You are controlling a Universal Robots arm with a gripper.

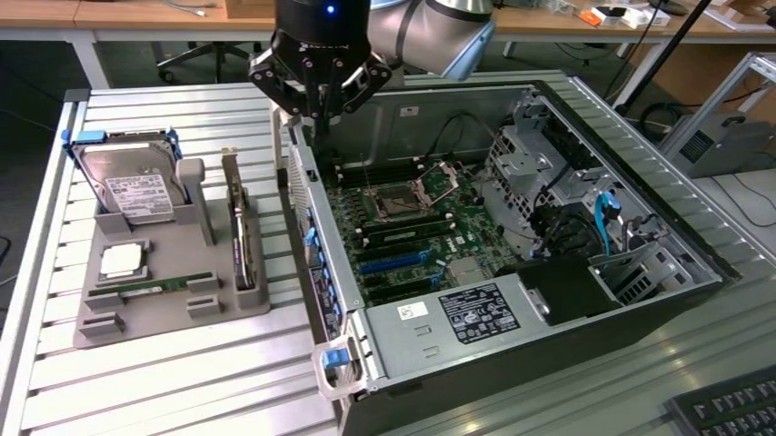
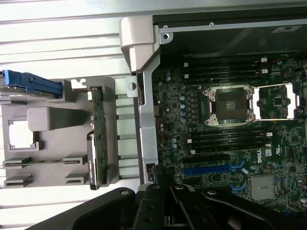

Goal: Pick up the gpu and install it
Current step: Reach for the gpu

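The thin, flat gpu card (image 1: 242, 227) - green board, dark face, silver end bracket - stands on edge in the grey moulded holder (image 1: 164, 259), along the holder's edge nearest the open black computer case (image 1: 510, 313). The black gripper (image 1: 318, 116) hangs above the case wall facing the holder - fingers pressed together, empty.

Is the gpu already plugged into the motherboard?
No, the gpu stands on edge in the gray holder, outside the computer case.

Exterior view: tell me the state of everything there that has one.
Flat green GPU card with silver bracket: standing on edge in grey holder, ungripped.
Black gripper: shut, empty, over case wall.
Black computer case: side open.
Silver hard drive with blue handles: upright in holder.
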